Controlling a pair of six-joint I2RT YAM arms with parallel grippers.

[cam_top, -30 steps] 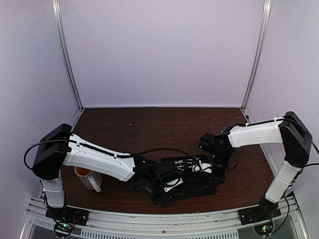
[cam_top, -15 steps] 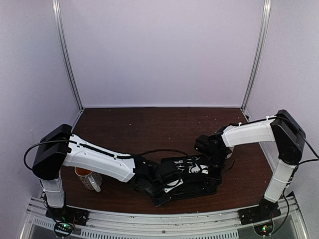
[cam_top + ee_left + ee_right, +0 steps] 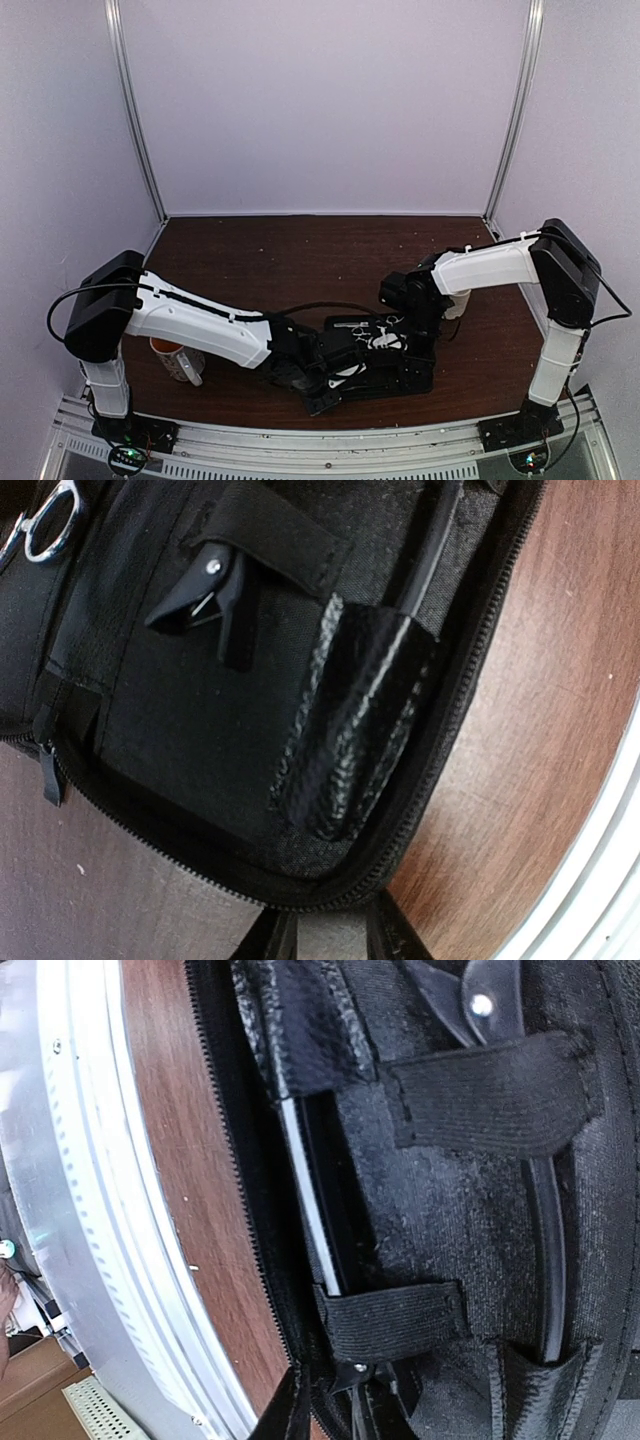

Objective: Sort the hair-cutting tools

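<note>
Lying open on the worktop [image 3: 300, 250], the case [image 3: 400, 375] holds one clip [image 3: 205, 592] under a strap at its middle and scissors [image 3: 68, 532] toward a corner. The left tool [image 3: 330, 948] sits at the case's zipper rim, and the right tool [image 3: 330, 1415] at the same rim, beside a second clip [image 3: 318, 1210]. Both tools are partly open.

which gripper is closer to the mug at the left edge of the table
Left. The left gripper is over the black case, on its half toward the mug; the right gripper is over its right part, farther off.
</note>
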